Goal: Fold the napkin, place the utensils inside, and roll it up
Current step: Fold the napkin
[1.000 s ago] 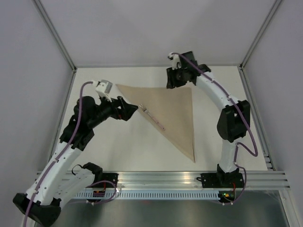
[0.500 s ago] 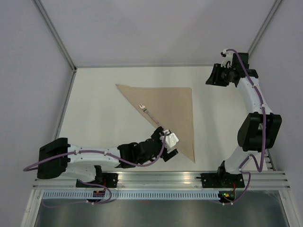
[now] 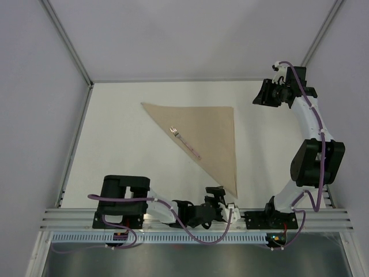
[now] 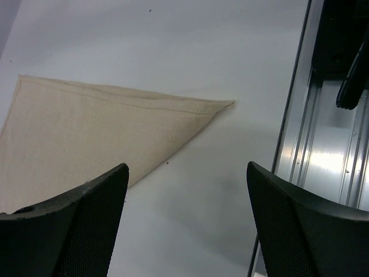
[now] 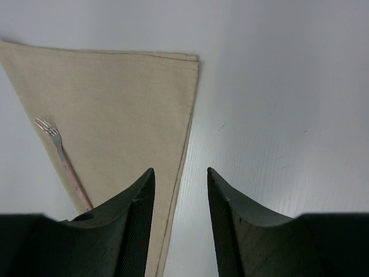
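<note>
Top external: fork [image 3: 186, 143] lies diagonal, tines far-left.

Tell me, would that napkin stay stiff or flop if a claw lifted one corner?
Probably flop: the napkin lies flat, folded into a thin triangle, so it would likely drape. It looks light. Lifting it might well slide off the fork lying along its slanted edge.

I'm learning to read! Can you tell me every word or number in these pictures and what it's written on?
No text can be read anywhere.
The napkin is plain cloth, the fork shows no markings, and the table carries no print.
The tiny coloured spots on the near rail are too small to tell whether they carry any writing.
</note>
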`<state>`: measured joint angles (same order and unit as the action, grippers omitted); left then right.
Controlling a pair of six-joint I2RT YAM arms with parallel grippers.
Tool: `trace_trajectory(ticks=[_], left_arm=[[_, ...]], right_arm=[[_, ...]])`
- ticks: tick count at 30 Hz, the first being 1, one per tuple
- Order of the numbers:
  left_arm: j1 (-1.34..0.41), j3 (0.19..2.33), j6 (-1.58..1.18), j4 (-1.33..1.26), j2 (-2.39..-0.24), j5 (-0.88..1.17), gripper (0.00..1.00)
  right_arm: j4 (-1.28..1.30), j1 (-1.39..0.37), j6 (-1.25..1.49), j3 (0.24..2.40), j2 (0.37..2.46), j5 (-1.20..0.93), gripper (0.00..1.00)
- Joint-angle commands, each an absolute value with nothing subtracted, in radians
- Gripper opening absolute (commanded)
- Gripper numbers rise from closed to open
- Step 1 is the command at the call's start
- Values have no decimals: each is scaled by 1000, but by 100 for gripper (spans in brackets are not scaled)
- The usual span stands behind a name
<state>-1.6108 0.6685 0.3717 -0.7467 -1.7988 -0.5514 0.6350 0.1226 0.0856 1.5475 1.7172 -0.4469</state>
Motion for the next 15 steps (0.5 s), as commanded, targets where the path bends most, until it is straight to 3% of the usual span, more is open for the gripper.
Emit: trace_trajectory(ticks=[1, 15], left_arm=[[-1631, 739, 452, -884, -1854, -574, 87], [-1629, 818, 483, -923, -2017, -538, 74]], right_arm=[[600, 127, 97, 1543, 1671, -454, 47], [592, 129, 101, 1536, 1660, -454, 46]])
